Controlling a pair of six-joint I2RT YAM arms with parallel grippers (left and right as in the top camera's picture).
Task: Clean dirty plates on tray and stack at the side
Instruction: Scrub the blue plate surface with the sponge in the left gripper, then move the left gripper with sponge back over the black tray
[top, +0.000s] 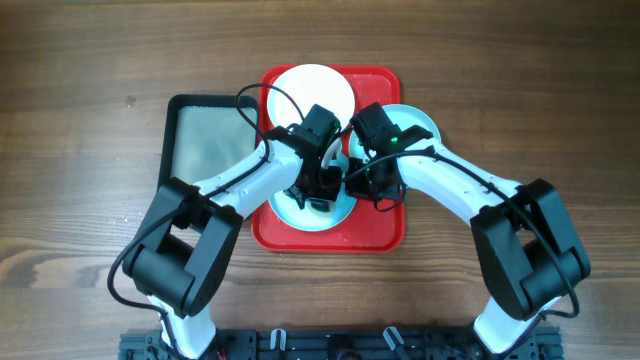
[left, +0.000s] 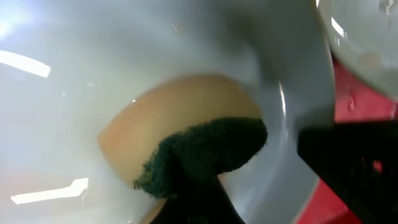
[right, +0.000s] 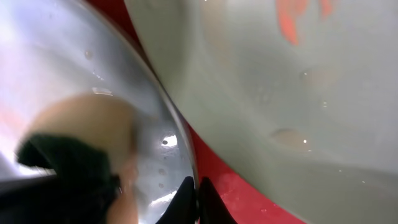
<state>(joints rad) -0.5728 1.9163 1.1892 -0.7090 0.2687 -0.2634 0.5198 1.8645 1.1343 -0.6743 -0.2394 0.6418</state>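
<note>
Plate (top: 338, 216) under left jaws' sponge (left: 211, 149), rim in right jaws

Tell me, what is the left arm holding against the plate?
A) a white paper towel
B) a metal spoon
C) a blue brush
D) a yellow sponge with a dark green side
D: the left wrist view shows a tan-yellow sponge with a dark green scouring face, lying against the pale plate.
</note>
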